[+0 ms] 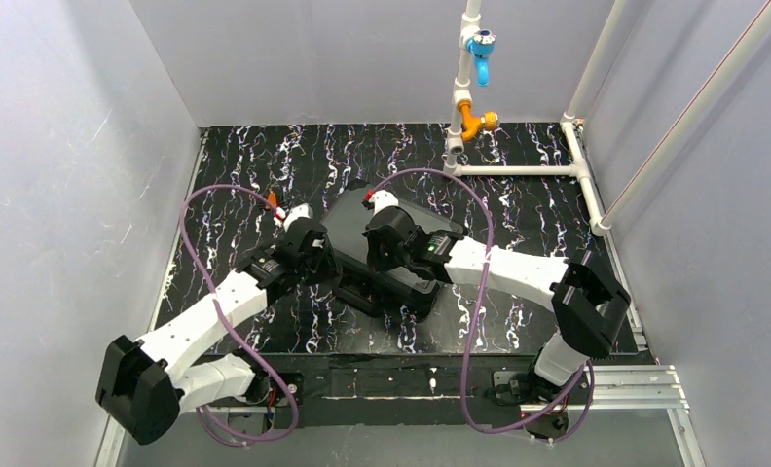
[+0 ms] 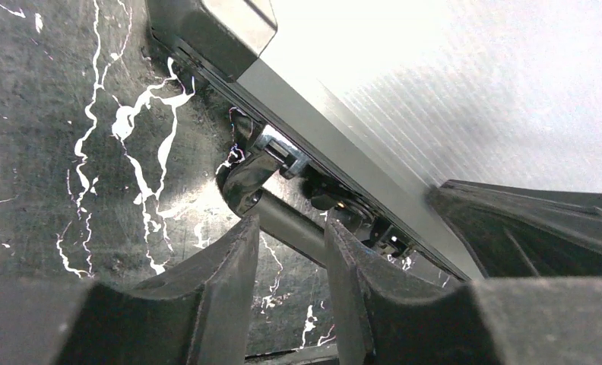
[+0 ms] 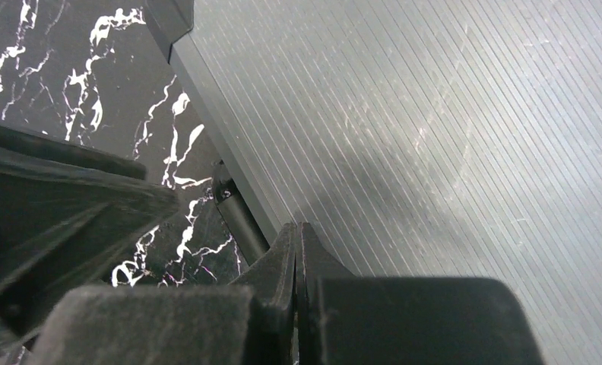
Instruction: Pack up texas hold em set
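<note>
The black briefcase (image 1: pixel 348 232) lies closed near the middle of the bench (image 1: pixel 245 156), turned askew to the bench's edges, with its ribbed lid facing up. Nothing of what is inside can be seen.

The left gripper (image 2: pixel 292 228) is at the side of the case that faces the bench's front edge, turned a little to the left, low down by the carrying handle (image 2: pixel 279 217). Its jaws stand a narrow way apart. The handle's dark bar runs slantwise across the gap at the fingertips, from its metal bracket on the case wall down behind the right-hand finger (image 2: pixel 351 281). The left wrist view does not show whether either finger presses on the bar. Nothing is clamped between them.

The right gripper (image 3: pixel 296 228) is over the lid, close to the same handle-side edge. Its two fingers (image 3: pixel 283 258) are pressed flat together with nothing between them. Their tips are low over the ribbed surface, but whether they touch it cannot be told. In the right wrist view the handle shows just past the lid's edge, and the dark body of the left gripper fills the lower left.

A small orange cone (image 1: pixel 273 200) stands on the bench just beyond the left gripper, clear of the case. White pipes (image 1: pixel 518 170) run along the far right corner.
</note>
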`<action>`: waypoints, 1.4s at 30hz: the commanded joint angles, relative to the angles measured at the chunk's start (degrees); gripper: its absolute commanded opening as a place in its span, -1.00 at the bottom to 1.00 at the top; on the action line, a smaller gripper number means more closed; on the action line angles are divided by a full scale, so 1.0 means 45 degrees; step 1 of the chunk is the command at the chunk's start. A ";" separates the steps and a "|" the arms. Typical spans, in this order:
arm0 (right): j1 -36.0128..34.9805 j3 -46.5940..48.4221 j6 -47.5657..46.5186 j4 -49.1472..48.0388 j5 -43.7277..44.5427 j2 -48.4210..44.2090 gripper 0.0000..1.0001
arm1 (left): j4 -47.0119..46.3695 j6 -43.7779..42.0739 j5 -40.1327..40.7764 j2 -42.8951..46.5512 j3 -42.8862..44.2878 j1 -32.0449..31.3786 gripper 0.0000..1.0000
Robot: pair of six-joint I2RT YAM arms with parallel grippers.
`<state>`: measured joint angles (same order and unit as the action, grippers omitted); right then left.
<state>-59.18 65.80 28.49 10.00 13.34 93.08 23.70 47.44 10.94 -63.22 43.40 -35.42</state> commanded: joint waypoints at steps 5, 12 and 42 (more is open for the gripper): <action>-0.0092 0.1153 -0.0741 0.2586 0.0243 -0.0050 -0.97 | 0.1576 -0.0933 0.0764 0.1672 0.0945 0.0039 -0.15; -0.0072 0.2927 -0.1510 0.3276 0.0594 -0.0850 -0.97 | 0.2582 -0.2554 0.1328 0.3133 0.2283 0.0039 0.13; -0.0072 0.1956 -0.3385 0.2209 0.6394 -0.7144 0.96 | 0.3560 -0.8198 0.5381 0.6588 0.3007 0.0039 0.97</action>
<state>-59.31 76.62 13.28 23.79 32.51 66.43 40.73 11.81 29.26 -35.40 60.31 -35.42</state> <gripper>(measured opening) 0.981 0.983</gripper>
